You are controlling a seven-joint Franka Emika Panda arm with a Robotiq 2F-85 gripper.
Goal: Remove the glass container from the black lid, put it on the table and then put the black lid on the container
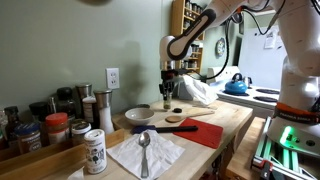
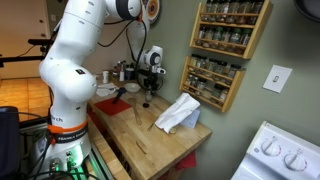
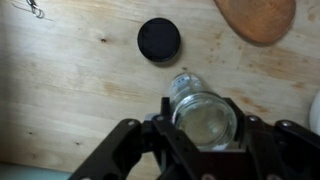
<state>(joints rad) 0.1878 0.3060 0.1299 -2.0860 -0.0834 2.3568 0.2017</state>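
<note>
Our gripper is clenching the glass container. In the wrist view its 2 fingers are pressing against opposite sides of the jar near its rim. We are seeing the container sitting squarely between the jaws with its open mouth facing the camera. The jaws are spread only as wide as the jar itself. We cannot tell whether the jar's base is resting on the table or hanging just above it.

The black lid is lying flat on the bare wood. The container is off the lid and just beside it, with a strip of wood showing between the 2. A wooden spoon is lying near the lid and apart from it.

In both exterior views we are watching the arm reach straight down over the counter, with the gripper close above the wood. A red mat is lying near the lid. A white napkin carrying 1 spoon is sitting farther from it.
</note>
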